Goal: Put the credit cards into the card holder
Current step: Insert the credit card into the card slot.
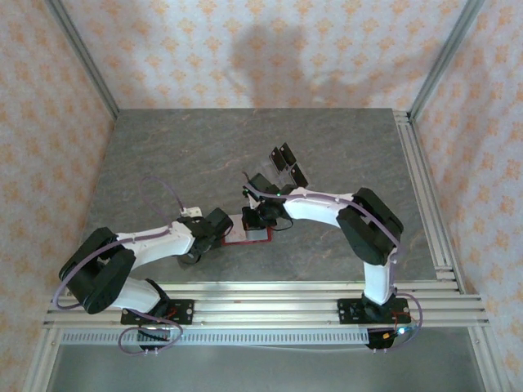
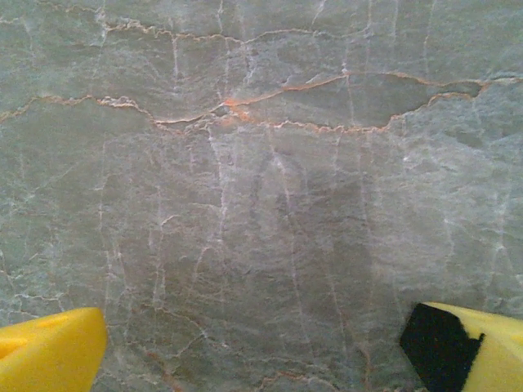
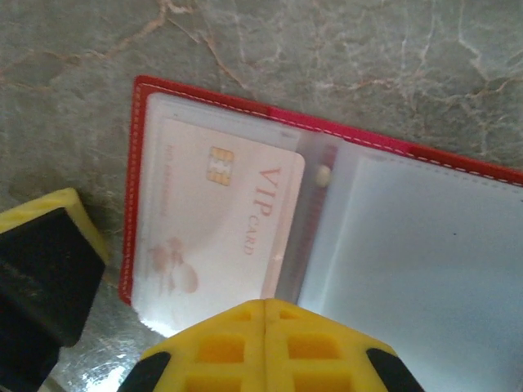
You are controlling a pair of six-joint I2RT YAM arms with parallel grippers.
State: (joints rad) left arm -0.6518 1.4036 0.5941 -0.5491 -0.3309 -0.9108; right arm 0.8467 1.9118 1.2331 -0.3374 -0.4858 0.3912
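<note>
Lying open, the card holder (image 3: 384,237) has a credit card (image 3: 221,224) lengthwise along its spine; right fingers (image 3: 216,349) clenched, left fingers (image 2: 49,353) released.

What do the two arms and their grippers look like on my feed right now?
The left arm and right arm have white links, black joints and lilac cables. The left gripper and right gripper have yellow fingers with black pads; the right's show a moulded grid.

Left arm (image 1: 155,238): is laid low and stretched to the right.
Left gripper (image 2: 257,351): is held wide open, fingers far apart.
Right arm (image 1: 323,206): is bent leftward.
Right gripper (image 3: 265,339): is closed, fingers pressed together.
</note>
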